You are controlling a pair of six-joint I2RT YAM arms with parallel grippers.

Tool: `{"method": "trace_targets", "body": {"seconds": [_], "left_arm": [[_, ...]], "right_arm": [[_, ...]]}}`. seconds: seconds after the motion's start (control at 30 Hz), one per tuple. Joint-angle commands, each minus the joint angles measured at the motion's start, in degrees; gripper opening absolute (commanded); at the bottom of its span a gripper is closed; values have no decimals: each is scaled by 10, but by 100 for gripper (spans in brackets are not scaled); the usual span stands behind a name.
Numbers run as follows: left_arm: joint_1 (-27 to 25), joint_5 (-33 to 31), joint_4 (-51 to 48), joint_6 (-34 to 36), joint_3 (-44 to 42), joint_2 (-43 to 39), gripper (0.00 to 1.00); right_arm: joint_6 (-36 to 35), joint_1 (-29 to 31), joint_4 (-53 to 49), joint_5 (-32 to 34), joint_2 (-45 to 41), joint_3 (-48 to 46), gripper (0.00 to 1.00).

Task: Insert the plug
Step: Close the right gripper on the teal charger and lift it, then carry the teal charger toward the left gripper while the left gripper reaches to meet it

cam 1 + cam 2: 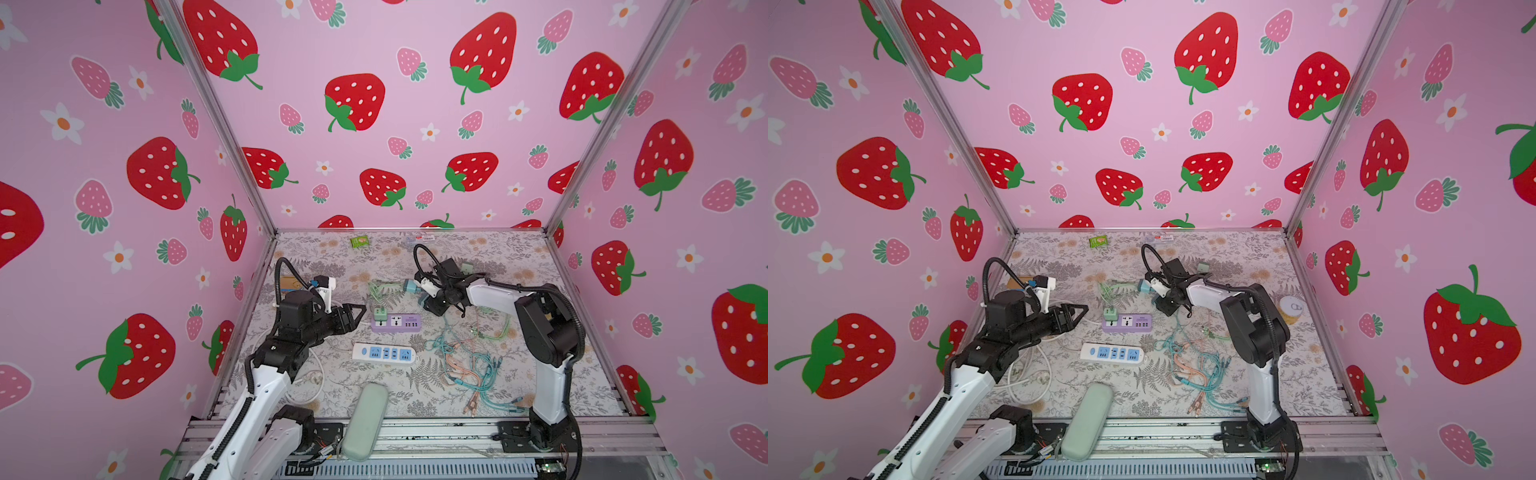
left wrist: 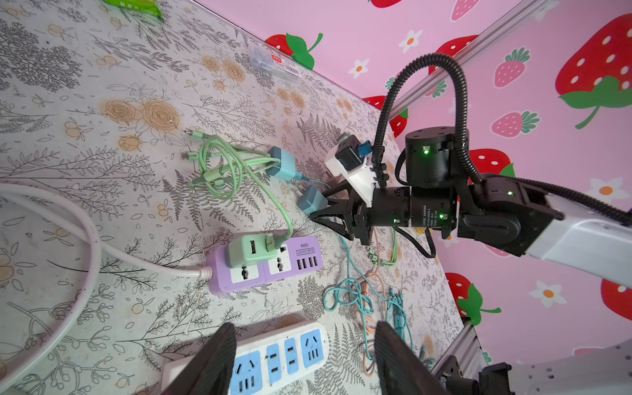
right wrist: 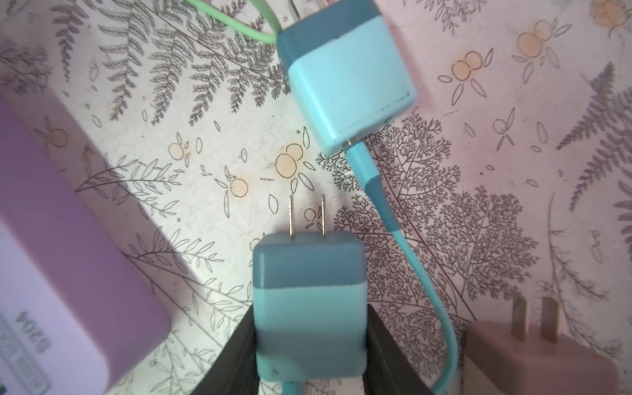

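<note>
1. My right pincer [image 3: 309, 325]: closed on the blue plug [image 3: 307, 273], one black finger flat against each side of its body.
2. Blue plug: two metal prongs [image 3: 306, 219] bare, pointing away from my wrist over the flowered cloth [image 3: 212, 160]. It is not in any socket. I cannot tell whether it touches the cloth.
3. Blue charger cube [image 3: 349, 85]: just beyond the prongs, with a teal cable [image 3: 403, 246] running from it past the held plug.
4. Pink plug [image 3: 533, 359]: lying near, prongs showing.
5. Purple power strip [image 2: 266, 266]: beside the held plug, apart from it. A green charger [image 2: 251, 251] sits in one of its sockets.
6. My left pincer [image 2: 304, 337]: fingers spread wide, holding nothing, above the white power strip [image 2: 280, 359].
7. Loose cables [image 1: 469, 365]: a teal, peach and green tangle on the cloth under my right arm.
</note>
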Motion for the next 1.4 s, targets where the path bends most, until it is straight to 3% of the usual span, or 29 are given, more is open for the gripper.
{"method": "trace_targets", "body": {"seconds": [0.0, 0.6, 1.07, 1.37], "left_arm": [[-2, 25, 4, 2, 26, -3, 67], [-4, 118, 25, -9, 69, 26, 67], [-55, 222, 73, -46, 106, 99, 69], [-105, 216, 95, -58, 127, 149, 71]], "right_arm": [[15, -3, 17, -26, -50, -20, 29], [40, -3, 102, -132, -234, -119, 26], [6, 0, 209, -279, -370, -235, 26], [-9, 24, 213, -279, -394, -239, 26]]}}
